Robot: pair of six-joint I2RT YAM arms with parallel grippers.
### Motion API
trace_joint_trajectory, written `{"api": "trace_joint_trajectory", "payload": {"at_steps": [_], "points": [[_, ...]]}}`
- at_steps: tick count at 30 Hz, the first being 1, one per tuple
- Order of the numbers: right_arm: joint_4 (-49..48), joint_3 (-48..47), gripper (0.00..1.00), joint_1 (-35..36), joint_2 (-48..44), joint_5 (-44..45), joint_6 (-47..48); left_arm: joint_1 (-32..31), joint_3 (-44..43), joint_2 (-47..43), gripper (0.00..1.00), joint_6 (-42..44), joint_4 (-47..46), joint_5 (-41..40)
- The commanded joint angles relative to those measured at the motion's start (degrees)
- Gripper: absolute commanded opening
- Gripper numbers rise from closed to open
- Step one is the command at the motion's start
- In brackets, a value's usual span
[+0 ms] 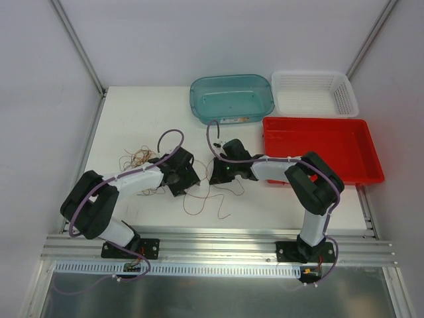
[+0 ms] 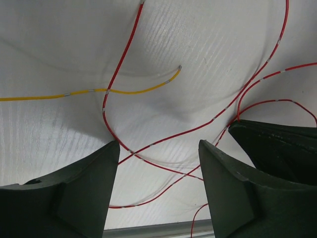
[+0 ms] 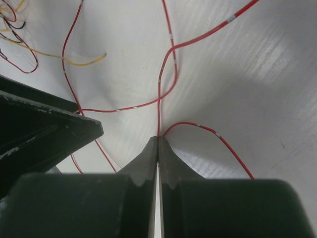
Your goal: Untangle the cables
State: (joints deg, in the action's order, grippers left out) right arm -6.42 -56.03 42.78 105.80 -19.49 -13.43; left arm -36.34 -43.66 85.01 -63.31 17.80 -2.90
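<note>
We see right fingers closed on a thin red curly cable; left fingers stand wide; white counter has red cable loops lower centre.

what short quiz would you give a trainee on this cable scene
1. True or false: the right fingers are shut on a red cable.
2. In the left wrist view, which colour crosses the gap between the open left fingers? A yellow; B red; C black.
3. How many containers are on the table?

Key: 1 true. 2 B. 3 three: tub, basket, tray.
</note>
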Motion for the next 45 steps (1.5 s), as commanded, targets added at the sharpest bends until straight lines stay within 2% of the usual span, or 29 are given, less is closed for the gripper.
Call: {"api": "trace_joint_trajectory", "payload": {"at_steps": [1,4,5,10,11,12,17,20,23,24,26,27,34,36,40,45], "points": [[-0.6,1.9,0.01,0.0,0.9,-2.7,-0.7,-0.6,3.1,1.0,0.64,-2.5,0.8,-3.6],[-3.4,3.0,0.01,0.1,0.3,-4.9,-1.2,-0.6,2.4,2.1,0.54,-2.0,0.7,-4.3],[-4.1,3.5,0.01,0.0,0.0,-5.3,-1.8,-0.5,2.0,2.5,0.43,-1.8,0.7,-4.6],[-10.5,6.4,0.01,0.0,-1.7,-7.1,-5.4,-0.6,-0.6,5.8,0.13,0.5,0.7,-4.5],[-13.0,7.4,0.01,0.0,-1.9,-7.3,-6.3,-0.6,-0.9,6.1,0.02,0.7,0.7,-4.6],[-14.3,8.1,0.01,0.0,-1.9,-7.4,-8.5,-0.7,-1.2,6.5,0.00,1.3,0.7,-4.6],[-24.0,10.6,0.02,0.0,-0.7,-10.1,-14.7,-1.4,-2.0,6.9,0.00,3.3,-0.6,-4.6],[-26.6,11.0,0.05,0.3,-0.1,-11.6,-16.1,-1.8,-2.1,6.0,0.00,4.0,-2.0,-4.1],[-28.1,11.6,0.16,0.5,-0.3,-12.3,-16.2,-2.0,-2.0,5.0,0.00,4.7,-3.4,-3.4],[-28.4,11.7,0.24,0.5,-0.4,-12.6,-16.2,-2.1,-1.9,4.8,0.00,4.9,-4.5,-3.2],[-29.3,12.2,0.34,0.5,-0.4,-12.8,-16.5,-2.1,-1.8,4.5,0.00,5.3,-5.4,-2.6],[-29.6,12.3,0.44,0.5,-0.3,-12.9,-16.7,-2.1,-1.7,4.4,0.00,5.4,-6.2,-2.3],[-27.0,11.8,0.67,0.9,-0.3,-12.0,-14.4,-2.2,-1.8,4.8,0.00,5.6,-7.9,-1.0],[-26.0,11.3,0.70,1.5,-0.4,-12.0,-13.2,-2.2,-2.0,4.7,0.00,5.1,-8.2,-0.2],[-25.1,10.5,0.71,2.4,-0.4,-11.6,-12.1,-2.2,-2.6,4.4,0.00,4.2,-9.0,1.2],[-23.5,10.3,0.66,3.1,-0.4,-10.2,-9.9,-2.2,-3.2,3.3,0.00,3.1,-9.5,2.7]]}}
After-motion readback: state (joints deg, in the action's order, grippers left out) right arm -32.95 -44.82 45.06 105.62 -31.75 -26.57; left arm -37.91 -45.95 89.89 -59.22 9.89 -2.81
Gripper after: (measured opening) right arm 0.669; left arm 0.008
